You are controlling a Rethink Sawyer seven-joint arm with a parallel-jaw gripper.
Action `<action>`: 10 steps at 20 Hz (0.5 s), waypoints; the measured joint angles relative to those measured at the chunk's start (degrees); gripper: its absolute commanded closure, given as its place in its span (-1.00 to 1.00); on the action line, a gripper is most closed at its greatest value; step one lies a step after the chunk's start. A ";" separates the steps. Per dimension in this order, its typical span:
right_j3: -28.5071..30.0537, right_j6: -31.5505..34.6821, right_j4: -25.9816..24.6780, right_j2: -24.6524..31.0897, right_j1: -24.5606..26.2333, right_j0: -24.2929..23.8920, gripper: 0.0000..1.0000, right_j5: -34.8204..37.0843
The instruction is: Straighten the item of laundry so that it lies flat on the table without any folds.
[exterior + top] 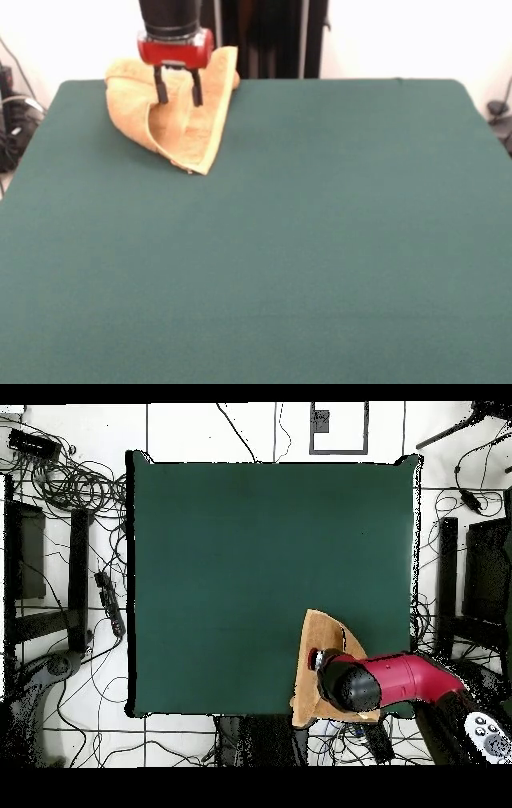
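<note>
The orange-tan towel [186,120] lies crumpled and folded over on itself at the far left corner of the green table [320,240], tapering to a point toward the table's middle. My gripper [179,102] hangs right above it, its two black fingers [161,86] spread apart with towel showing between and behind them. I cannot tell whether the tips touch the cloth. In the overhead view the towel [312,639] lies at the table's [250,564] lower right edge, partly hidden under my red and black arm [400,676], and reaches slightly past the edge.
Cables [70,484] and dark stands lie on the floor around the table. The pedestal and dark gear stand behind the table's far edge [264,32].
</note>
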 measured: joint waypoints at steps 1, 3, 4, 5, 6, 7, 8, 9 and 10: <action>-0.44 0.00 -0.76 -0.09 0.58 0.28 -1.00 -0.14; -1.36 0.00 -2.28 -0.32 2.00 0.84 -1.00 -0.73; -1.86 0.00 -3.21 -0.49 3.34 1.12 -1.00 -1.62; -1.89 0.00 -3.36 -0.52 3.63 1.13 -1.00 -1.88; -1.91 0.00 -3.44 -0.55 3.82 1.14 -1.00 -2.06; -1.94 0.00 -3.62 -0.73 4.95 1.12 -1.00 -2.99; -1.95 0.00 -3.68 -0.84 5.43 1.14 -1.00 -3.37; -1.98 0.00 -3.78 -0.96 5.95 1.16 -1.00 -3.75; -2.00 0.00 -3.88 -1.08 6.47 1.19 -1.00 -4.14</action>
